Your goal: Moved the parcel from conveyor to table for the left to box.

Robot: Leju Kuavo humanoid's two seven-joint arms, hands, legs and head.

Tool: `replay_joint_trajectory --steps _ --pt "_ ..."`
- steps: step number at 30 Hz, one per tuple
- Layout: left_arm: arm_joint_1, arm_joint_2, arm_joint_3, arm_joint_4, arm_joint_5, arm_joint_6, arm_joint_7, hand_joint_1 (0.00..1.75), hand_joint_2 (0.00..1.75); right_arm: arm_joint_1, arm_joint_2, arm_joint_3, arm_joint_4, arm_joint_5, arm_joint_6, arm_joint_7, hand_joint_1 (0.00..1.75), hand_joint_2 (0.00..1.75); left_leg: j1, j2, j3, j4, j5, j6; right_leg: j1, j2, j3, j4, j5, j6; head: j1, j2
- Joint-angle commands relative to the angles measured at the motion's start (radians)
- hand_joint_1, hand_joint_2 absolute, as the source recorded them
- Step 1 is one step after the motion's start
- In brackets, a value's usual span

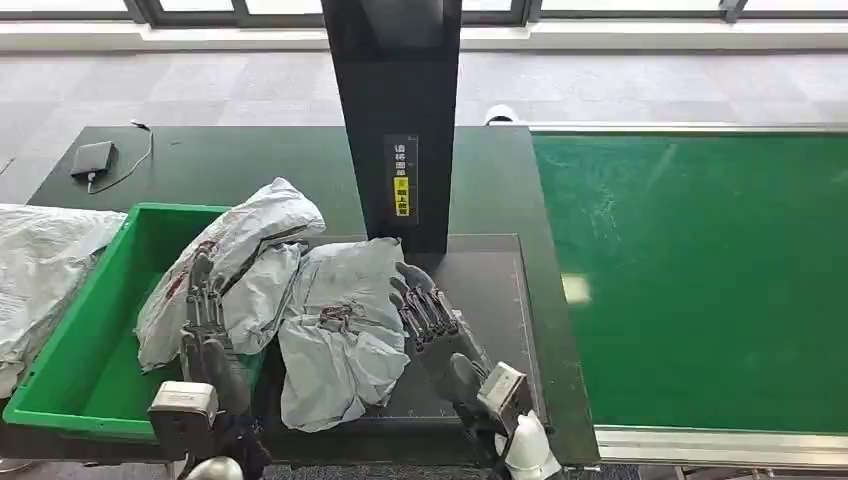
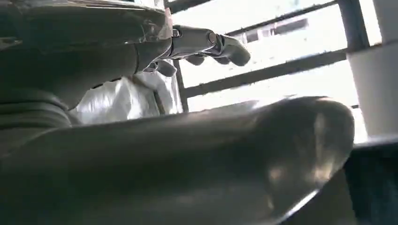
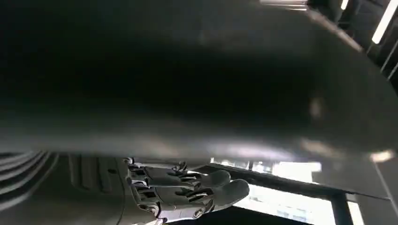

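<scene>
Black post (image 1: 400,120): label (image 1: 401,178) with Chinese characters (too small to read).

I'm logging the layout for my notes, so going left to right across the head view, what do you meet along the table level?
Crumpled grey plastic bag at the left edge → green plastic bin → left hand → grey plastic parcel on the black mat → right hand → green conveyor belt.

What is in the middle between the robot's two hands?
In the head view, a crumpled grey plastic parcel bag lies on the dark table between the left hand and the right hand.
</scene>
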Motion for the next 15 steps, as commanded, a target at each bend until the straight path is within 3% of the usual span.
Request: replay_joint_trajectory --steps 1,2,3,4,7,9,12,15 --pt "-0.155 0.046 -0.119 0.229 -0.099 -0.097 0.002 0.0 0.0 0.128 -0.151 0.005 -0.445 -0.008 -0.067 -0.021 0.0 0.0 0.0 -0.006 0.0 -0.002 0.003 0.001 0.0 -0.007 0.002 -0.002 0.0 -0.001 0.0 0.0" --pt "-0.174 0.05 -0.137 0.264 -0.146 -0.076 0.014 0.0 1.75 0.137 -0.172 -0.005 -0.501 -0.04 -0.066 -0.021 0.0 0.0 0.0 -0.006 -0.001 0.0 0.002 0.001 0.0 -0.007 0.0 0.0 -0.001 0.0 0.0 0.0" --pt "-0.196 0.056 -0.156 0.31 -0.2 -0.045 0.034 0.0 1.75 0.144 -0.192 -0.015 -0.535 -0.053 -0.075 -0.021 0.0 0.0 -0.001 -0.012 -0.002 -0.001 0.003 0.001 -0.001 -0.013 0.002 -0.002 -0.001 0.0 0.0 0.0" --pt "-0.223 0.068 -0.184 0.381 -0.282 0.01 0.066 0.0 1.75 0.146 -0.212 -0.027 -0.569 -0.084 -0.078 -0.021 0.0 1.75 0.0 -0.011 -0.002 -0.001 0.003 0.001 0.0 -0.012 0.002 -0.002 -0.001 0.0 0.0 0.0" --pt "-0.277 0.095 -0.257 0.621 -0.491 0.183 0.178 0.0 1.75 0.124 -0.242 -0.071 -0.591 -0.182 -0.038 -0.021 0.0 1.75 -0.001 -0.011 0.001 -0.003 0.004 0.002 -0.001 -0.011 0.005 -0.005 0.001 0.001 0.001 0.0" --pt "-0.277 0.095 -0.257 0.621 -0.491 0.183 0.178 0.0 1.75 0.124 -0.242 -0.071 -0.591 -0.182 -0.038 -0.021 0.0 1.75 -0.003 -0.006 0.003 -0.003 0.003 0.001 -0.002 -0.006 0.005 -0.003 0.001 0.001 0.0 0.0" --pt "-0.295 0.134 -0.289 0.785 -0.666 0.306 0.311 0.0 1.75 0.137 -0.262 -0.069 -0.595 -0.201 -0.041 -0.021 0.0 1.75 -0.002 -0.004 0.003 -0.003 0.002 0.001 -0.002 -0.004 0.005 -0.004 0.002 0.001 0.001 0.0" --pt "-0.288 0.159 -0.307 0.855 -0.763 0.33 0.41 0.0 1.75 0.142 -0.285 -0.044 -0.593 -0.207 -0.058 -0.021 0.0 1.75 -0.002 -0.003 0.006 -0.005 0.002 0.001 -0.002 -0.004 0.006 -0.006 0.002 0.001 0.0 0.0"
